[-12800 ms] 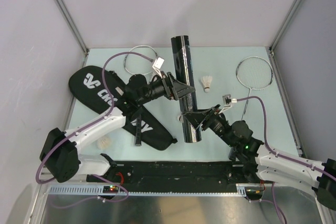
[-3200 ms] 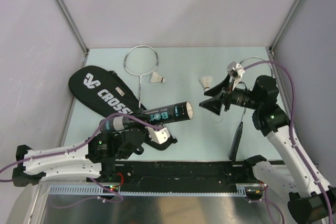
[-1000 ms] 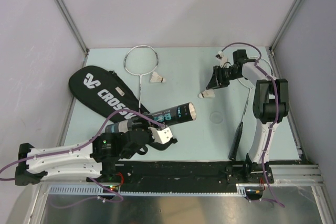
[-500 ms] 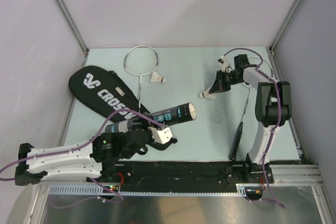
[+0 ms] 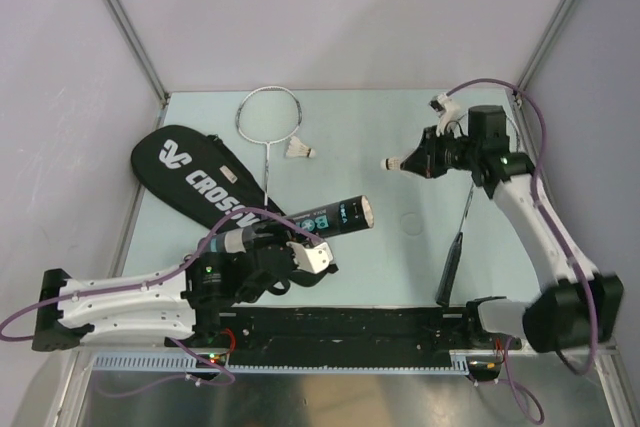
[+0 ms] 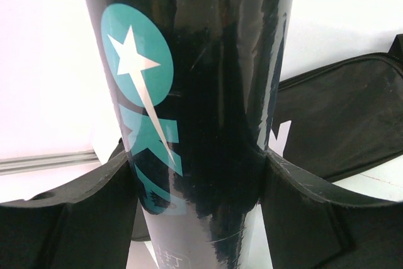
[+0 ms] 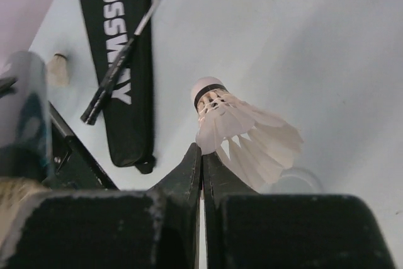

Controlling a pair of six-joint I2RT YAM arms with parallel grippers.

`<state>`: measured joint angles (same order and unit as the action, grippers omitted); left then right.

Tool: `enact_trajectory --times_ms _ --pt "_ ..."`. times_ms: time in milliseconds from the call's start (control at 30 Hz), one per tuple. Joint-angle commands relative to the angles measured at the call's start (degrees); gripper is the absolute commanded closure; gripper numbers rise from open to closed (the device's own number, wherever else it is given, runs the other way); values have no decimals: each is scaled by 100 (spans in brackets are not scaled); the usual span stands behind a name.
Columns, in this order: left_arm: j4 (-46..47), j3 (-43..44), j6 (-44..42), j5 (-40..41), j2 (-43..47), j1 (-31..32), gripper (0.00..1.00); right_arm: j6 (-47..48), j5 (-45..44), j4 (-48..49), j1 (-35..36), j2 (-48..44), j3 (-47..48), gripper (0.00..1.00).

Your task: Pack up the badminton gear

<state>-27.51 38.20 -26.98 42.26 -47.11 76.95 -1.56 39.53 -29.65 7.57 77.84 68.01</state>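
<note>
My left gripper [image 6: 198, 181] is spread wide around the black tube [image 5: 300, 225], holding it slanted over the near left part of the table [image 5: 380, 117], above the near end of the racket bag [image 5: 195, 182]. My right gripper [image 7: 201, 155] is pinched closed on the feathers of a white shuttlecock [image 7: 242, 130], held above the table toward its far right corner.

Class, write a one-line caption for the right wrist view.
Right gripper pinching a white shuttlecock by its feathers, racket bag beyond.

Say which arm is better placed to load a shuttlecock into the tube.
Right: the right fingers pinch a shuttlecock by the feathers; the left fingers clamp the tube, open end toward the shuttlecock.
</note>
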Motion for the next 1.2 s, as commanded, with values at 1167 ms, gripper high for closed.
enact_trajectory --times_ms 1167 --pt "324 174 39 67 224 132 41 -380 -1828 192 3478 -3045 -1051 100"
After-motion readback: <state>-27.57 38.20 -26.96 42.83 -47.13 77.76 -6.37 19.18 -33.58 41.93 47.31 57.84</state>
